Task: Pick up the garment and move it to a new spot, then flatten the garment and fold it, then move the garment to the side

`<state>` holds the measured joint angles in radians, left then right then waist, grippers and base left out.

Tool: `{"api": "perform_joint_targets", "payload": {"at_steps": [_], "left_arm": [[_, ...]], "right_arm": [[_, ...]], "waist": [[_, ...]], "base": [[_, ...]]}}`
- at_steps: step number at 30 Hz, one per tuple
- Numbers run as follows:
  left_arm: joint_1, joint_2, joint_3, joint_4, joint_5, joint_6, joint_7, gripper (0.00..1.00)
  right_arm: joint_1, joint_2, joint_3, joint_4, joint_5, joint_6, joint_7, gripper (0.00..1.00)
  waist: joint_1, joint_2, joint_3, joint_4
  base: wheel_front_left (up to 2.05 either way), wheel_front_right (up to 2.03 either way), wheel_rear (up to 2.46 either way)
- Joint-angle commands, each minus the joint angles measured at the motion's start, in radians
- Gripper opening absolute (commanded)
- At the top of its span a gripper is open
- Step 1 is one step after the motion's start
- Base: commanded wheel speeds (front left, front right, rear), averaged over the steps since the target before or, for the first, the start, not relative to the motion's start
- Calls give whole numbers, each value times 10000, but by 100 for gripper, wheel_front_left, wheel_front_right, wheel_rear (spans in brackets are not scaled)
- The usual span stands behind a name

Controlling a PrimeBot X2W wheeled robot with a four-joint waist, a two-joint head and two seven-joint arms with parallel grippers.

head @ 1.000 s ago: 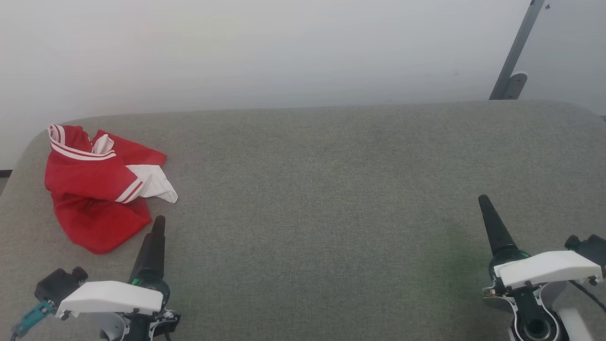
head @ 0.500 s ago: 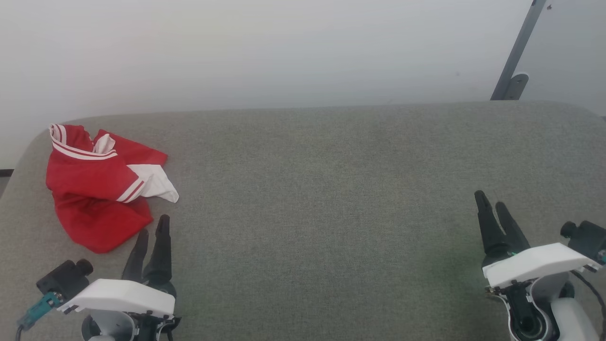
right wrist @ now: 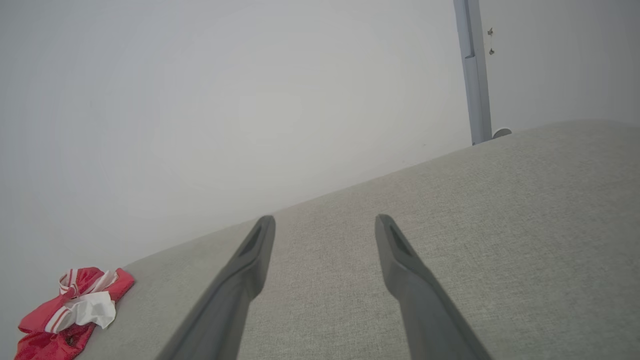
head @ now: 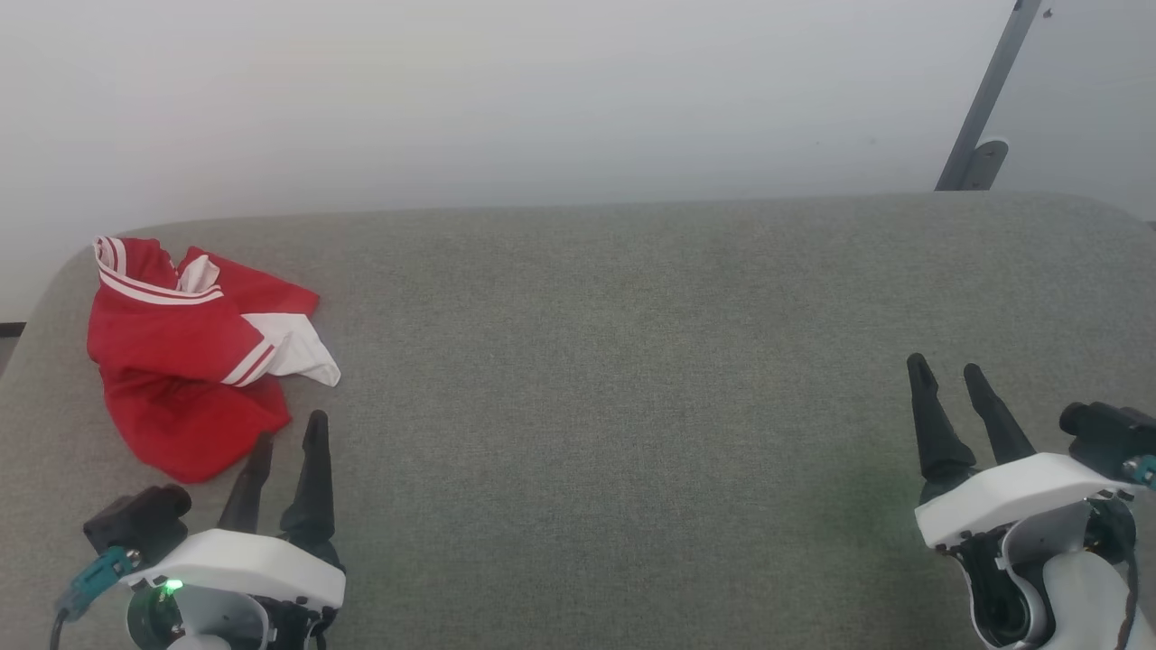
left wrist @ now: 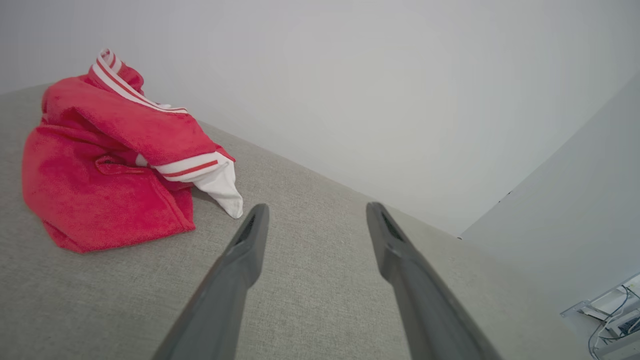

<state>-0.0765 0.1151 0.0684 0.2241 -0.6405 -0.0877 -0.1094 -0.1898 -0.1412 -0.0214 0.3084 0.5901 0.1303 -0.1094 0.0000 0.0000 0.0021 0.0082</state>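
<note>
- L gripper (head: pixel 290 429): jaws spread wide, nothing btwn the fingers (left wrist: pixel 240 260). Set at lower left of head view, tips aimed fwd, just beside the near hem of the garment (head: pixel 181 361), not touching. Judged to be placed there as the closer arm for the pickup.
- R gripper (head: pixel 945 365): jaws likewise wide, empty. Kept at far right, well apart from garment. Judged to be held in reserve; prob. wanted for flatten/fold, not for the first lift.
- garment, detail: red shirt, crumpled in a heap at the left end of the surface (head: pixel 632 361), near its rounded rear corner. White sleeve end (head: pixel 302 357) is turned out toward centre; striped trim (head: pixel 153 291) is seen along the top fold. In left wrist view it lies left of the finger line, so a shift or turn leftward is judged needed before closing.
- surface, detail: grey woven padded top; broad bare stretch at centre & right, taken as room for the new spot and the folding.
- Beyond: plain pale wall (head: pixel 542 90) behind; grey post (head: pixel 984 99) leaning at rear right.
- Status: pickup not yet begun; all steps outstanding.
- Risk: heap is layered; a pinch at the hem could lift one layer only, w/ the sleeve left trailing.
</note>
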Motion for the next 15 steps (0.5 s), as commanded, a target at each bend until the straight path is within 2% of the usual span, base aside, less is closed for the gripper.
{"api": "perform_joint_targets", "payload": {"at_steps": [1, 15], "left_arm": [[-32, 75, -22, -150, 317, 55, -117, 100], [46, 150, -205, -203, 1787, 131, -489, 100]], "right_arm": [[-246, -64, 5, -43, -309, 3, -114, 100], [-314, -48, -220, -71, -2113, 4, -502, 100]], "waist": [[0, 0, -1, -1], [0, 0, -8, 21]], "base": [[0, 0, 0], [0, 0, 0]]}}
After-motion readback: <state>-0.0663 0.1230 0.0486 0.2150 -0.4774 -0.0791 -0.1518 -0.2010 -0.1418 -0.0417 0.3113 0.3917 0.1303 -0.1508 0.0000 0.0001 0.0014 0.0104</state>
